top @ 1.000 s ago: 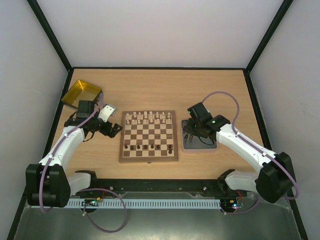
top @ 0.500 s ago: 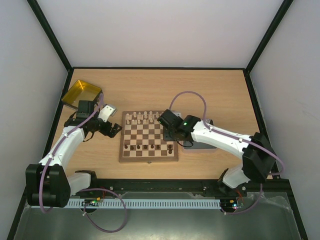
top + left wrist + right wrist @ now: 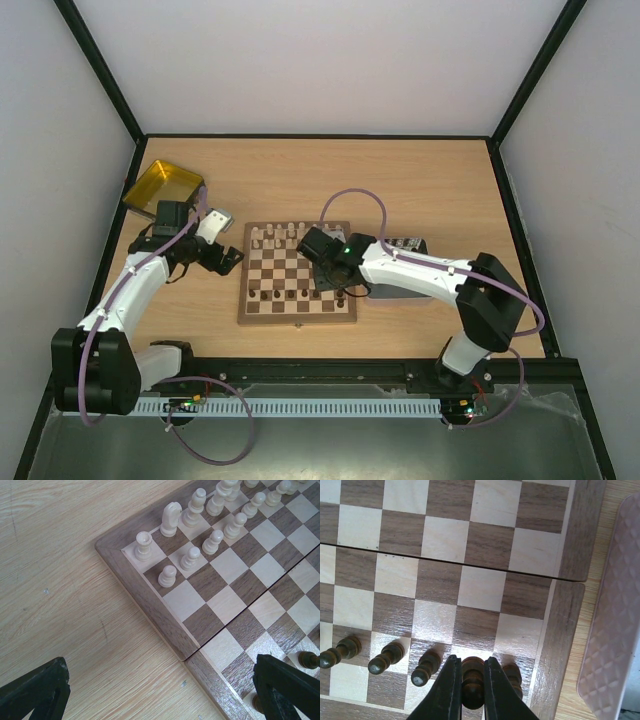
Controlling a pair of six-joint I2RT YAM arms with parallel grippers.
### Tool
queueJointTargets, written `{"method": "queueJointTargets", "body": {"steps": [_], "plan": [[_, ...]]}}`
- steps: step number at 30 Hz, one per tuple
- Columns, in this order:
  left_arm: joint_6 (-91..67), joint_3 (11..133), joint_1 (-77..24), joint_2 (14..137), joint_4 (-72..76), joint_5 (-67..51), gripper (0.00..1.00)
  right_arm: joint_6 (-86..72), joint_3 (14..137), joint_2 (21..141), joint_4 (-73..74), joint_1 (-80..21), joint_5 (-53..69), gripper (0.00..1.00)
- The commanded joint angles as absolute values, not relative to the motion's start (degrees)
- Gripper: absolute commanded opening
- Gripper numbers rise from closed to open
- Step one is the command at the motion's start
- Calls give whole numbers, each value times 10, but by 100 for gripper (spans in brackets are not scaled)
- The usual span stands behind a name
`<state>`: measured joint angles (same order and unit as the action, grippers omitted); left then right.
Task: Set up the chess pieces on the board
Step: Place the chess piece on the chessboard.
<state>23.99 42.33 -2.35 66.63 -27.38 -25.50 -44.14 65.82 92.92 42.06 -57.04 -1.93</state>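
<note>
The right gripper [image 3: 470, 669] is clamped on a dark piece [image 3: 472, 682] near the board's [image 3: 297, 318] 4 o'clock corner. The left gripper [image 3: 230, 260] stands with jaws apart at 9 o'clock.

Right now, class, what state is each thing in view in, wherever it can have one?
left gripper, open, holding nothing, at the chessboard's left edge.
right gripper, shut on a dark piece.
dark piece, clamped over the chessboard's near right corner.
chessboard, unfolded flat, partly set.
cream pieces, upright on the far rows.
other dark pieces, upright on the near rows.
</note>
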Motion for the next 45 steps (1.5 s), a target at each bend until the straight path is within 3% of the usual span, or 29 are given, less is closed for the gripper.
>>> {"method": "queueJointTargets", "body": {"steps": [1,15,45], "plan": [[243,418,-26,668,-272,-261,100,-429,674,945,445,-580,-32,6],[243,418,-26,666,-273,-262,100,-427,665,969,427,-581,-24,11],[243,416,-26,664,-273,-261,100,-439,628,972,389,-589,7,11]]}}
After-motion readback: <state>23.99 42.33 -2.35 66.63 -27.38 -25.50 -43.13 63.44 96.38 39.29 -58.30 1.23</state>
